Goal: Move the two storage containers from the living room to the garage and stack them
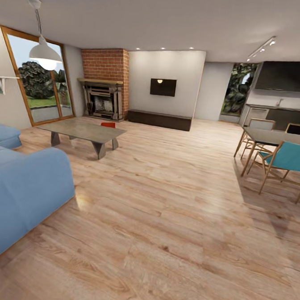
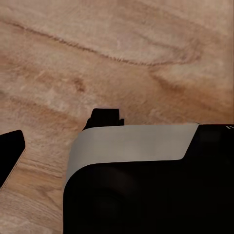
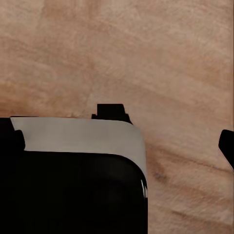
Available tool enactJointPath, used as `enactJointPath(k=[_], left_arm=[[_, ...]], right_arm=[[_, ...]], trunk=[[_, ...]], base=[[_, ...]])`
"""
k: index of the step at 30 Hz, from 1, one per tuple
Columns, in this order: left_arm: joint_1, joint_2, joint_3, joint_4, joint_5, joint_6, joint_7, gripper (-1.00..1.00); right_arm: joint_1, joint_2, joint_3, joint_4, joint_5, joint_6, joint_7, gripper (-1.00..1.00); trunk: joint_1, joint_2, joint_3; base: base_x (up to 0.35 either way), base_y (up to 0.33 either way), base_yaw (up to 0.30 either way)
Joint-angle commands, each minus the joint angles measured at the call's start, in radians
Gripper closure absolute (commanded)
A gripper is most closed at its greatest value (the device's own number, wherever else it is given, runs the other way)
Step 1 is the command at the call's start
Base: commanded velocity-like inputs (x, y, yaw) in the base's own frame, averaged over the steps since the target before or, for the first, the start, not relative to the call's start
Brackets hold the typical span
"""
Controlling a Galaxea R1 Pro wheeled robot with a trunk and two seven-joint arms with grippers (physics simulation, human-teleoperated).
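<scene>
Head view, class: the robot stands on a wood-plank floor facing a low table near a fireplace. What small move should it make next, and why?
Probably roll forward and left toward the low table. A bit of red-orange peeks up behind its far edge, possibly one storage container, too far off to reach. The wood floor between looks open, with the blue sofa to keep clear of on the left.

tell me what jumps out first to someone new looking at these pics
The blue sofa fills the near left of the head view, on a wide light wood-plank floor. Across the room a brick fireplace stands at the far wall, and a small red-orange container peeks from behind the low table.
</scene>
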Motion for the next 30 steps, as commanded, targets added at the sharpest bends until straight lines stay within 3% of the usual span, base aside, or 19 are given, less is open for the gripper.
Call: enactJointPath(k=[1,30], left_arm=[[-0.001,0.000,-0.007,0.001,0.006,-0.003,0.003,-1.00],[-0.001,0.000,-0.007,0.001,0.006,-0.004,0.003,-1.00]], right_arm=[[0.000,0.000,0.008,-0.001,-0.008,-0.002,-0.004,-1.00],[0.000,-0.001,0.008,-0.001,-0.006,-0.001,-0.004,-1.00]], trunk=[[0.000,0.000,-0.001],[0.000,0.000,-0.001]], base=[[0.323,0.000,0.000],[0.323,0.000,0.000]])
